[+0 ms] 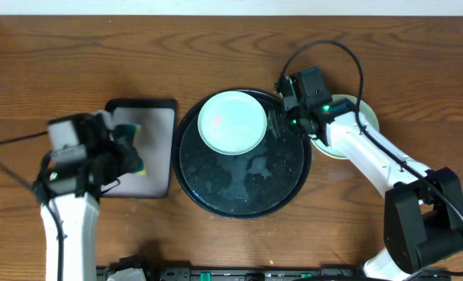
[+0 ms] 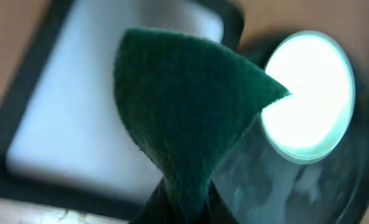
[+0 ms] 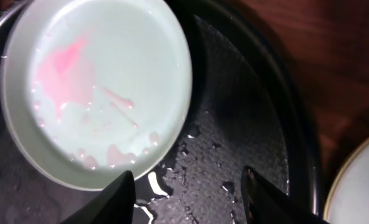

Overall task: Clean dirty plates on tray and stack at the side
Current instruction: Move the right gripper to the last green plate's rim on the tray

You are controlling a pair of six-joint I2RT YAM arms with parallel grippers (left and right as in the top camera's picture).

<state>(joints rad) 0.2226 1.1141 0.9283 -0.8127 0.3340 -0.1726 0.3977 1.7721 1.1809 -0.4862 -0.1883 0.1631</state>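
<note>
The mint plate [image 3: 97,93] lies just ahead-left of the right claw [image 3: 187,186]: wet, pink-smeared, probably light, stiff and slippery, so its near rim looks the place to pinch. That claw hangs spread and empty over the glossy black tray [image 3: 252,112]; another plate [image 3: 364,180] sits off to its right on the wooden table [image 1: 215,31]. The left claw [image 2: 178,208] pinches a green sponge [image 2: 184,106] above the small tray [image 2: 60,124]

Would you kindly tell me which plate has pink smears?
The mint-green plate lying on the round black tray. The other visible plate sits off the tray, mostly under the right arm, showing no smears.
</note>
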